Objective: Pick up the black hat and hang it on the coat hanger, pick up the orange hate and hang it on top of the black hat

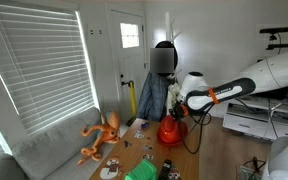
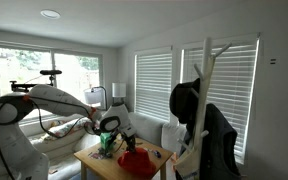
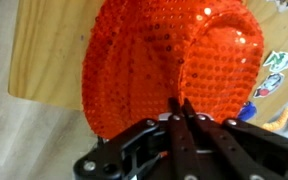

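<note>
My gripper (image 3: 181,108) has its fingers pressed together, pinching a fold at the top of the orange hat (image 3: 164,60), which lies just ahead on the table (image 3: 44,50). I judge it light, floppy and sequin-slick, so a deep bite seems safest.

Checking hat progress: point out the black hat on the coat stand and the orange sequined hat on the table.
Black hat (image 1: 164,57): exterior view, middle of its crown.
Orange sequined hat (image 3: 174,60): wrist view, middle of its dome.
</note>
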